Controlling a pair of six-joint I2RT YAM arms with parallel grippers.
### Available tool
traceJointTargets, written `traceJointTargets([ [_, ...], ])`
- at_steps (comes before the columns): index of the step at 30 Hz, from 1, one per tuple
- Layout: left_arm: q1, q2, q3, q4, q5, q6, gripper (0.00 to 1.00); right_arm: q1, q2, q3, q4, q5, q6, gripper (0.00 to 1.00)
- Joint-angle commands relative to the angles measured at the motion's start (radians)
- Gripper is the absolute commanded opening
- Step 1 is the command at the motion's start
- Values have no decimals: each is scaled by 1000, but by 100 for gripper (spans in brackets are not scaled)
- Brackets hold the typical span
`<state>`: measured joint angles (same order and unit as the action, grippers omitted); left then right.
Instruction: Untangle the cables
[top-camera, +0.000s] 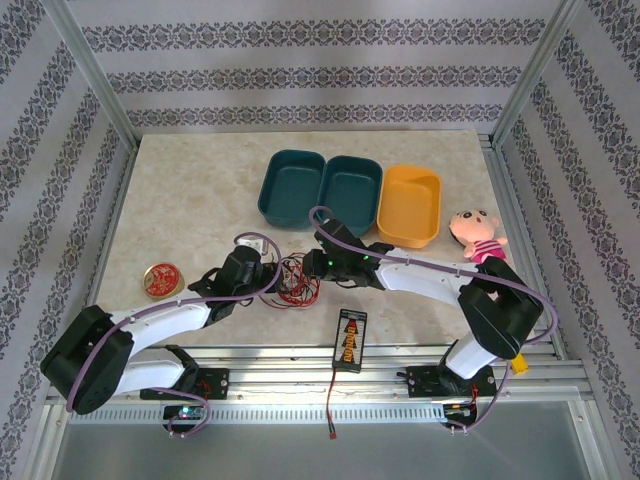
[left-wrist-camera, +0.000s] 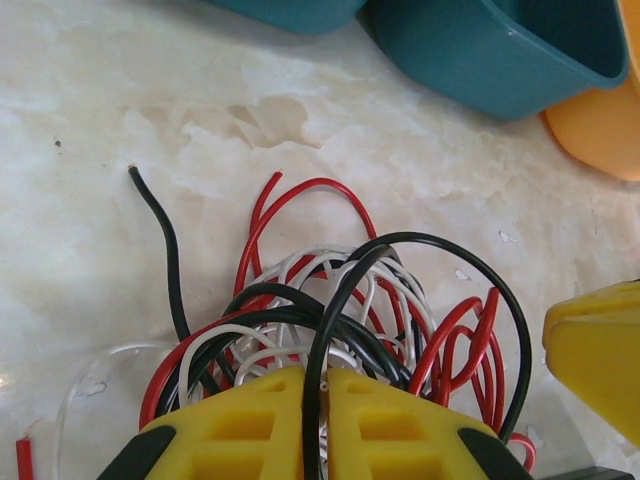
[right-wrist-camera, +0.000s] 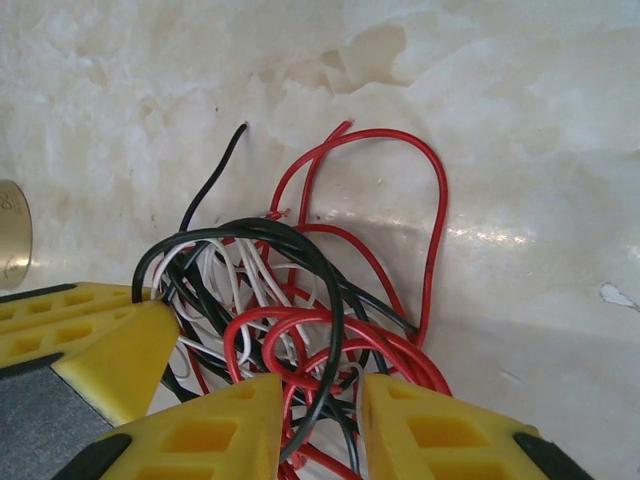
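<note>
**Both grippers at the cable tangle near the front of the table**

From overhead I see both arms meeting at a tangle (top-camera: 296, 282) of three thin cables. It lies on the marble table (top-camera: 180, 200), toward the front edge, in front of two teal bins (top-camera: 292, 190) and an orange bin (top-camera: 410, 205). The red cable (right-wrist-camera: 441, 215), black cable (left-wrist-camera: 166, 240) and whitish cable (left-wrist-camera: 320, 252) loop through one another in one pile.

My left gripper (left-wrist-camera: 315, 378) has its yellow fingers almost together, pinching a strand of the black cable that arches up out of the pile. My right gripper (right-wrist-camera: 322, 390) has its fingers apart, with red and black strands in the gap. I cannot tell whether it grips them.

One black end and a wide red loop lie loose on the table beyond the pile. A round red tin (top-camera: 161, 281) sits to the left, a doll (top-camera: 478, 235) to the right, and a small black device (top-camera: 349, 340) nearer the front edge than the tangle.
</note>
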<state>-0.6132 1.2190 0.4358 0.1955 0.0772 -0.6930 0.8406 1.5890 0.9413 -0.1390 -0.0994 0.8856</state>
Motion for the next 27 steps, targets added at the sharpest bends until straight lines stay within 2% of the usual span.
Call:
traceJointTargets([
  [1,9,-7,-9,36,-19,-24,12,8,17,21,-22,-12,28,27],
  [13,9,6,-12,65,-31,-35,13,20,61,25,49,-53,50,22],
  [23,9,5,-19,64,-59,-46,13,25,35,18,53,-28,48,1],
  [27,9,1,-20,35,-111,-73,13,24,0,7,37,2,37,0],
])
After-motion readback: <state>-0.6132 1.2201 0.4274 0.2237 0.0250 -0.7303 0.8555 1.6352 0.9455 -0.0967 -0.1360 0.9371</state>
